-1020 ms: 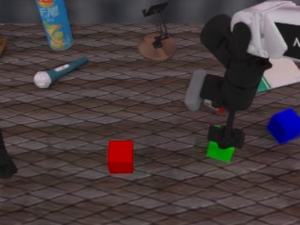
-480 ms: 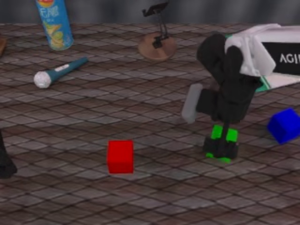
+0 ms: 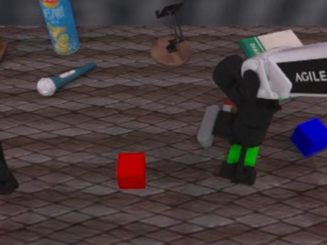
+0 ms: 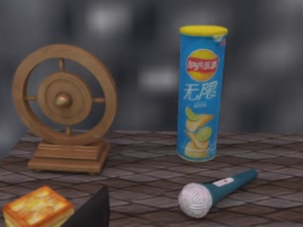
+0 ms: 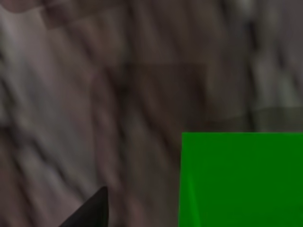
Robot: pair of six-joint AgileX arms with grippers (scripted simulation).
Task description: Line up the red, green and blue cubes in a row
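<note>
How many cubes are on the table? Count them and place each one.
3. The red cube sits left of centre near the front; the green cube is on the table at the right gripper's open fingers; the blue cube lies at the right edge.

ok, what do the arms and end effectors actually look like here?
Right arm: white shell with a black panel carrying white AGILE lettering, a black wrist and a grey block on its side. Its end effector has black fingers. Left arm: only a black sliver at the top view's left edge.

Microphone left; can seemingly behind it.
</note>
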